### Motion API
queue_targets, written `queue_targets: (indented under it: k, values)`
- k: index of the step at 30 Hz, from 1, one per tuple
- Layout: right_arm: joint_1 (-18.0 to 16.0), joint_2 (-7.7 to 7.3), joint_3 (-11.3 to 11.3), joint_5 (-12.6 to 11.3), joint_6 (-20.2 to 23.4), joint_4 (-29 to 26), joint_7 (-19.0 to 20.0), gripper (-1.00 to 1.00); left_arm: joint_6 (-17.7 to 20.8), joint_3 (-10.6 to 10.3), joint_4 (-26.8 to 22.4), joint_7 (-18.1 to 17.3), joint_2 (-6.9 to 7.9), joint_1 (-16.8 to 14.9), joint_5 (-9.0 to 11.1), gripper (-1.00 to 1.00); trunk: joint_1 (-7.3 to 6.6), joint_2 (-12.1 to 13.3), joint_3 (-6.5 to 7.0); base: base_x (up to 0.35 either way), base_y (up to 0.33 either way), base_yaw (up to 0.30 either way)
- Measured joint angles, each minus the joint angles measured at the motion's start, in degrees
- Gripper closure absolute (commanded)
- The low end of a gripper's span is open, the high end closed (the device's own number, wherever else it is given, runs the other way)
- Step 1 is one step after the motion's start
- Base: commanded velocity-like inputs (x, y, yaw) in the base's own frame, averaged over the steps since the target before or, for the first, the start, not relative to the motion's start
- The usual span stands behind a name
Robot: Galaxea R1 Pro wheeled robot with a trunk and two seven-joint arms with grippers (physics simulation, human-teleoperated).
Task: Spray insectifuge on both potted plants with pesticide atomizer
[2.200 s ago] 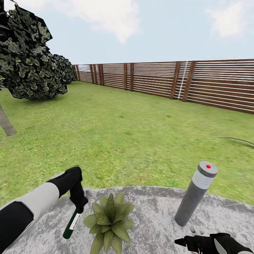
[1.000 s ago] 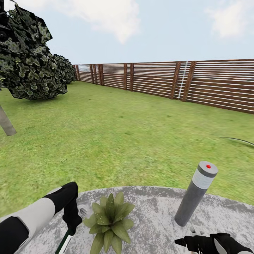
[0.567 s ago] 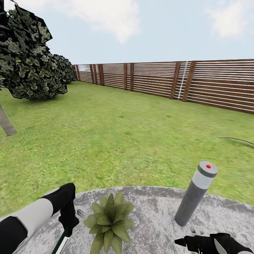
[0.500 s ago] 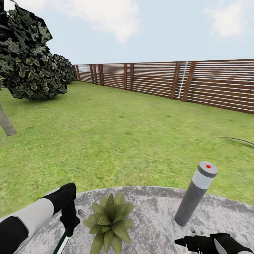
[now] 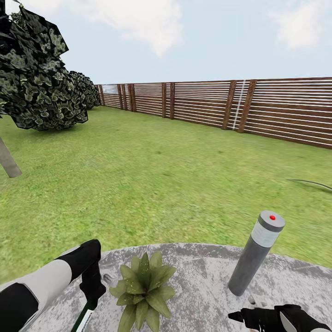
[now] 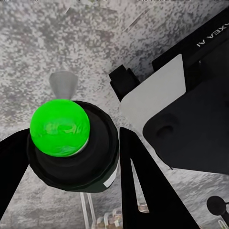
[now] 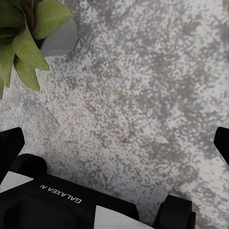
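In the head view, one potted plant (image 5: 144, 288), a low rosette of olive-green leaves, sits on the grey round patio (image 5: 203, 276) in the garden. Just left of it, my left gripper (image 5: 92, 300) points down, shut on the pesticide atomizer (image 5: 83, 319), whose dark green body with its white label runs off the frame's lower edge. The left wrist view looks down on the atomizer's bright green cap (image 6: 59, 127) and dark collar between the black fingers (image 6: 143, 191). My right gripper (image 5: 237, 317) hovers low over the patio with its fingers (image 7: 9, 143) wide open. Potted plant leaves (image 7: 24, 33) show beside it.
A grey bollard lamp (image 5: 256, 253) with a red dot on top stands on the patio right of the plant, just beyond my right gripper. Lawn (image 5: 161, 184) stretches to a brown slatted fence (image 5: 240, 108). A dark leafy tree (image 5: 37, 78) stands far left.
Over two seconds my left gripper has drawn the atomizer down and back toward me, left of the plant. In the last half second it barely moved. The right arm is still.
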Motion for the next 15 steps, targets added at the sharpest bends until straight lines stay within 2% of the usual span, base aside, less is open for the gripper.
queue_targets:
  k: [4, 9, 15]
  values:
    - [0.0, 0.0, 0.0, 0.0, -0.01, 0.01, 0.0, -1.0, 0.0, 0.02, -0.02, 0.0, 0.03, 0.0, -0.02, 1.0, 0.0, 0.0, 0.0, 0.0, 0.0, 0.0]
    - [0.0, 0.0, 0.0, 0.01, 0.03, 0.0, 0.0, -1.0, -0.04, 0.07, 0.03, 0.0, 1.06, 0.0, -0.16, 1.0, 0.0, 0.0, 0.0, 0.0, 0.0, 0.0]
    - [0.0, 0.0, 0.0, 0.0, 0.02, 0.0, -0.04, -1.0, 0.07, 0.22, -0.01, 0.08, 1.31, 0.0, -0.1, 1.0, 0.0, 0.0, -0.13, 0.0, 0.0, 0.0]
